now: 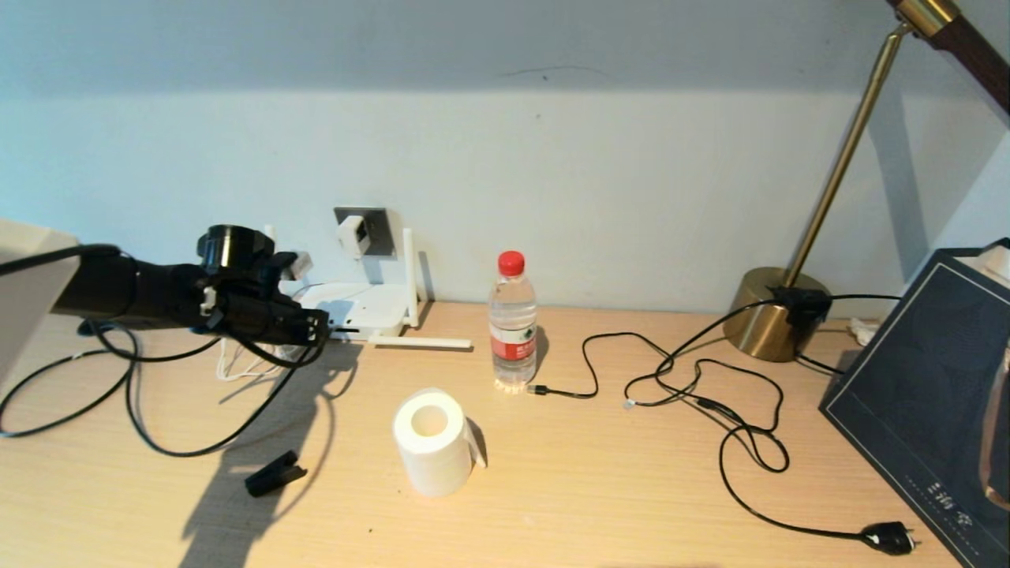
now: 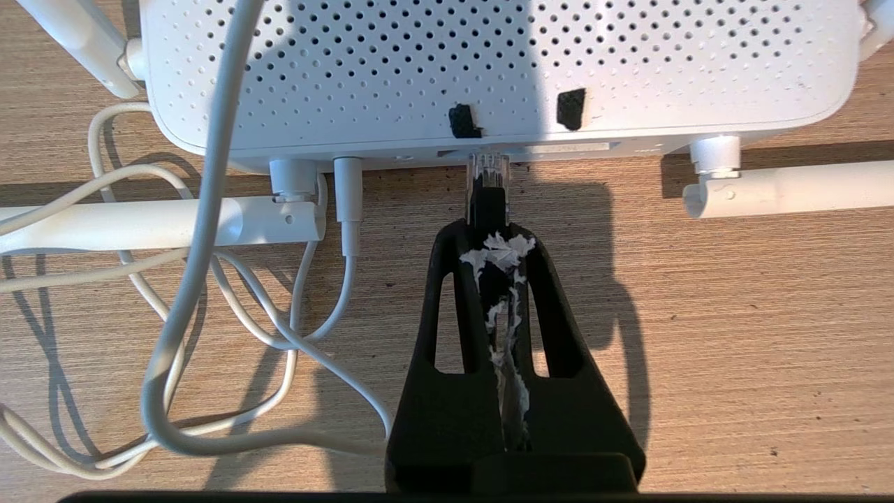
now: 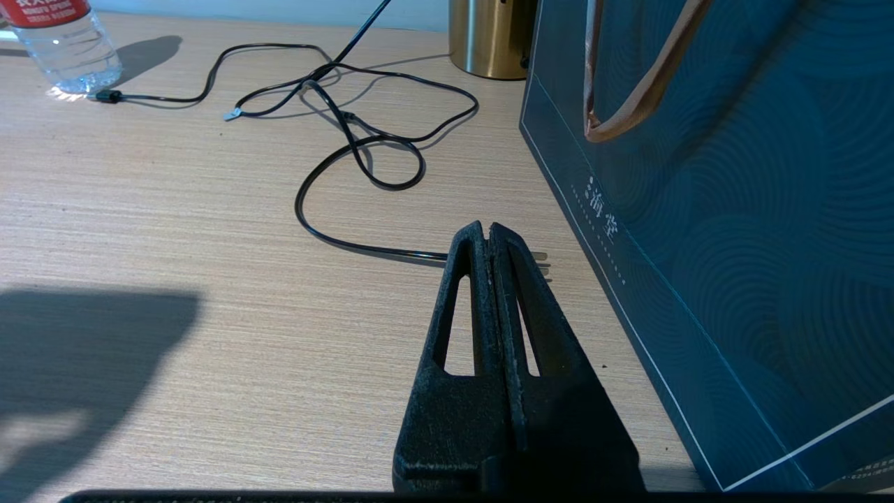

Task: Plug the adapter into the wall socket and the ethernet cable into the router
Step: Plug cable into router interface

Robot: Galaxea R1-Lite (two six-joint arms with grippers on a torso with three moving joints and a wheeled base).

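Observation:
The white adapter [image 1: 353, 234] sits plugged into the dark grey wall socket [image 1: 377, 229] on the back wall. Below it lies the flat white router [image 1: 359, 310] [image 2: 489, 63] with its stick antennas. My left gripper [image 1: 316, 325] [image 2: 491, 234] is shut on the ethernet cable [image 2: 487, 199], whose clear plug tip touches the router's front edge at a port. The cable's black length [image 1: 142, 426] trails back over the desk at the left. My right gripper [image 3: 487, 234] is shut on nothing, low over the desk beside a dark paper bag, and does not show in the head view.
A white paper roll [image 1: 432, 442], a water bottle [image 1: 513, 323] and a black clip [image 1: 274, 473] stand mid-desk. A thin black cord with a two-pin plug [image 1: 888, 538] loops toward a brass lamp base [image 1: 773, 315]. A dark blue bag [image 1: 931, 394] [image 3: 733, 209] fills the right.

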